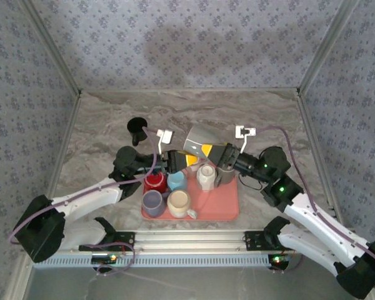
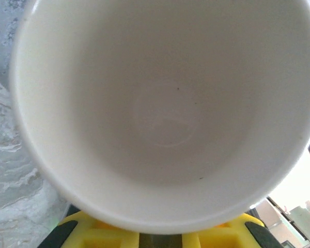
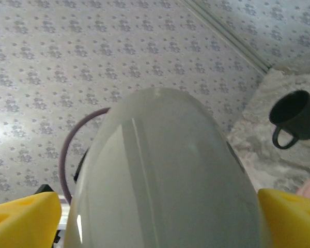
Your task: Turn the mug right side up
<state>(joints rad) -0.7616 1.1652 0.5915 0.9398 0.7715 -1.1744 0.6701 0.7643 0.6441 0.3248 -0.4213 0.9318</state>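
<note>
We clamp the left gripper (image 1: 186, 160) on the pale grey ceramic mug (image 1: 199, 139) so it hangs free to turn. Our right gripper (image 1: 211, 152) stands with jaws apart around it

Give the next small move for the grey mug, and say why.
Probably draw the right gripper back off the grey mug: its fingers stand apart either side of it, while the left gripper is shut on it above the tray.
</note>
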